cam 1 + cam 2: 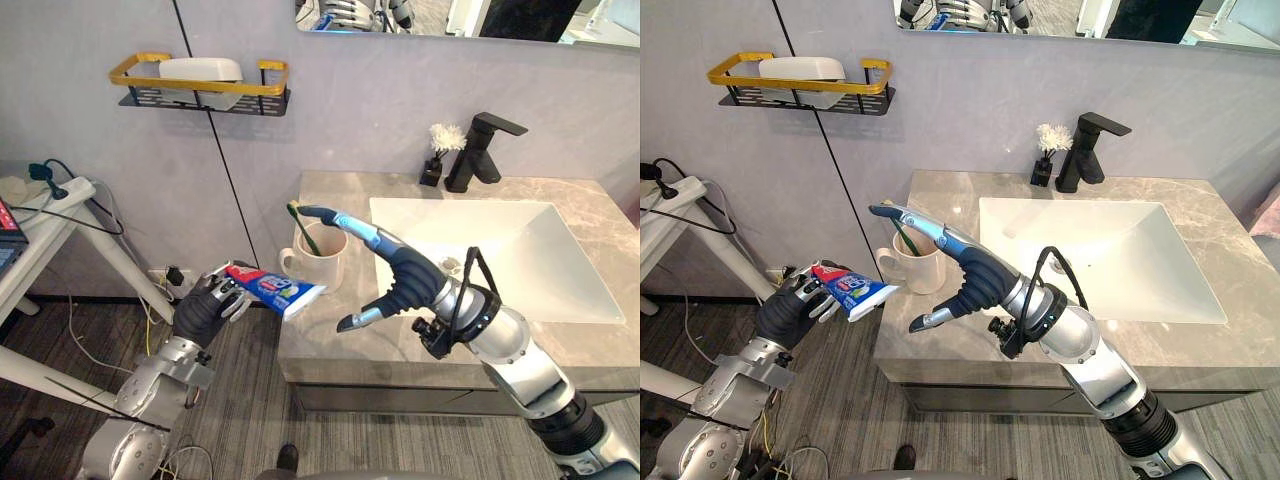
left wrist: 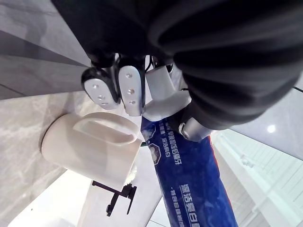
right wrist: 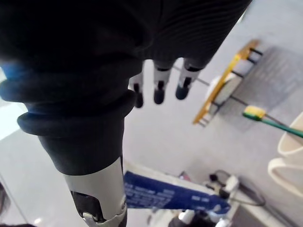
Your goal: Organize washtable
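My left hand (image 1: 205, 305) is shut on a red, white and blue toothpaste tube (image 1: 275, 289), held level just off the left edge of the marble washtable (image 1: 340, 345). The tube's end points toward a cream mug (image 1: 322, 257) near the table's left edge. A green toothbrush (image 1: 303, 225) with a yellow head leans in the mug. My right hand (image 1: 400, 275) hovers open right of the mug, fingers stretched over its rim and thumb pointing down. The left wrist view shows the tube (image 2: 189, 175) under the fingers (image 2: 130, 90), with the mug (image 2: 90, 146) beyond.
A white sink basin (image 1: 500, 250) fills the table's right half, with a black faucet (image 1: 480, 150) and a small vase of white flowers (image 1: 437, 158) behind it. A gold-railed wall shelf (image 1: 200, 85) holds a white dish. A side table with a power strip (image 1: 60, 190) stands far left.
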You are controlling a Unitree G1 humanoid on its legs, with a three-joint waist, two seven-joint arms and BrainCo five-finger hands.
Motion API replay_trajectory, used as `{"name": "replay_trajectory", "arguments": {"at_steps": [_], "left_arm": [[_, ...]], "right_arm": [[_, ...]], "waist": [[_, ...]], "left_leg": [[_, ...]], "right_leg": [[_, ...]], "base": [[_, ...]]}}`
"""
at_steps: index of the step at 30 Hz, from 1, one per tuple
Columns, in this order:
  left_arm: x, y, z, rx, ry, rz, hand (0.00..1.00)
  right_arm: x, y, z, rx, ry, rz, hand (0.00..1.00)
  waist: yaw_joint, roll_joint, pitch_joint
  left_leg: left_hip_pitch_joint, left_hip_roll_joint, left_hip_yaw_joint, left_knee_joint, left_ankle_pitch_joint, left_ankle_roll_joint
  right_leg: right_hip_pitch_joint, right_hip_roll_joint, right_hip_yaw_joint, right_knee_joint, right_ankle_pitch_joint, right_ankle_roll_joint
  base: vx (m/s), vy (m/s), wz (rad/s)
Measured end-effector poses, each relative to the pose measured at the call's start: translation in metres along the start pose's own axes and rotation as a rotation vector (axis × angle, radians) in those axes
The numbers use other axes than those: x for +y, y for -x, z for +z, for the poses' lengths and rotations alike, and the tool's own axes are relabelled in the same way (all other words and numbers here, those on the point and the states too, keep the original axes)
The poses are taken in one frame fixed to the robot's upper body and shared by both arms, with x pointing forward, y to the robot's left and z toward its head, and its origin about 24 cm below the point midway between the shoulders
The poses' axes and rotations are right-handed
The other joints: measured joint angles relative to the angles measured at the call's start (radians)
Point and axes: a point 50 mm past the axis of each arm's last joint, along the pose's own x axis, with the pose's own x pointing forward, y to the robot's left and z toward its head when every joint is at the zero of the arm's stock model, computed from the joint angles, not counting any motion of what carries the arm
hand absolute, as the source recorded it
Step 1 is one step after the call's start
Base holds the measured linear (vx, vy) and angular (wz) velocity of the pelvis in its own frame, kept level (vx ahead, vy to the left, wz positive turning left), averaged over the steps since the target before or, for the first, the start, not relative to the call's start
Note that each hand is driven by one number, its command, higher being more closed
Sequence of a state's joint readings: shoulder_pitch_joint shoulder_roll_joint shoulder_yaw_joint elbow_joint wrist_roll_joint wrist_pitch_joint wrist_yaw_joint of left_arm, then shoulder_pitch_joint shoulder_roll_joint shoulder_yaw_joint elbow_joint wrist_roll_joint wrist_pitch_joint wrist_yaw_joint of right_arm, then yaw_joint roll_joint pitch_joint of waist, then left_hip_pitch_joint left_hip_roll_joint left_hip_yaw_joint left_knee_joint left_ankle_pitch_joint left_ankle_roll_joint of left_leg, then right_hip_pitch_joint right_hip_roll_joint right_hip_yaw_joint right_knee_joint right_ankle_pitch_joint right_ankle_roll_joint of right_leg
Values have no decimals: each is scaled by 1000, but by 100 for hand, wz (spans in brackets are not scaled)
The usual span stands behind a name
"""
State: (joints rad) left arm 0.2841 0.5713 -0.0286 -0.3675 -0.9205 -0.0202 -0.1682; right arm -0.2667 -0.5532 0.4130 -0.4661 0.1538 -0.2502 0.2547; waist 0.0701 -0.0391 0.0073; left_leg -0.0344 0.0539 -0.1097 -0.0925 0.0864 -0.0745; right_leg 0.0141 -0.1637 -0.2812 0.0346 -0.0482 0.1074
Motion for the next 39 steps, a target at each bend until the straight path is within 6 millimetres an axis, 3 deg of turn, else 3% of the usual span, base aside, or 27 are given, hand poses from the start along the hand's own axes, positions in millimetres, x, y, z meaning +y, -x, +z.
{"name": "replay_trajectory", "arguments": {"at_steps": [9,20,34,39], "left_arm": [[-5,-1,5,-24,1,-26,100],[-7,-1,3,-17,11,-38,100],[-23,-3,-15,22,42,-98,100],[-30,-6,-20,27,39,-119,100]], "right_arm": [[7,2,-14,65,-41,43,0],[11,0,-13,49,-88,61,0],[26,-18,-9,-10,-123,186,0],[26,-19,-15,14,-128,190,0]], "waist": [[0,3,0],[2,5,0],[7,10,-3],[28,12,-3]], "left_leg": [[-1,0,-3,0,0,0],[-6,-1,-21,0,6,-2],[-9,0,-22,0,7,-2],[-11,0,-24,0,8,-3]], "right_leg": [[1,0,-3,0,0,0],[6,1,-20,0,0,-1],[5,2,-20,-1,0,0],[4,2,-20,-1,0,-1]], "base": [[0,0,0],[-2,-1,5],[0,0,0],[0,0,0]]}}
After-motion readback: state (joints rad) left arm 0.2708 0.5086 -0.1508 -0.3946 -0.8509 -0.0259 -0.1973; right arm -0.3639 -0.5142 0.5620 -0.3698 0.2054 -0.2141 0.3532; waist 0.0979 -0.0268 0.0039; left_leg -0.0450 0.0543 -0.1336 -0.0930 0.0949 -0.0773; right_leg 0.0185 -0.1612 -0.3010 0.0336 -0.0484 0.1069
